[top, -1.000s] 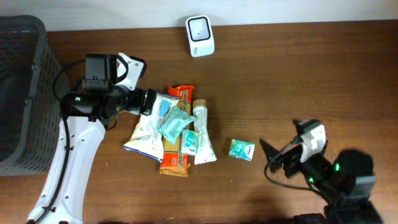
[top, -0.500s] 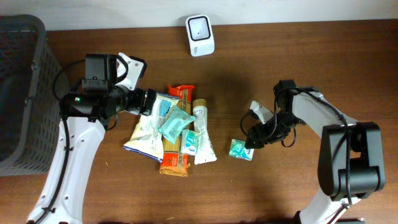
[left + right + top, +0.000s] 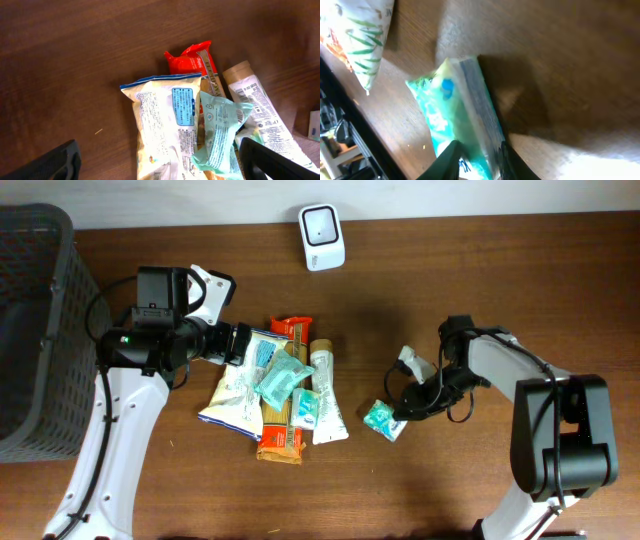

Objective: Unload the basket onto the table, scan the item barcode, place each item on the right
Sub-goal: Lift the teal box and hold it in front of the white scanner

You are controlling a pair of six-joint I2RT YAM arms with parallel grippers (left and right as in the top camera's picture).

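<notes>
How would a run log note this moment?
left gripper: jaws open, at item pile | right gripper: jaws pinching teal packet

Print on the teal packet (image 3: 462, 117) and white bag (image 3: 160, 130) is too small to read.

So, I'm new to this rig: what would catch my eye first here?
The right hand pinching a small teal packet, right of centre. To its left lies a heap of packets; a white scanner sits at the far edge of the table.
</notes>
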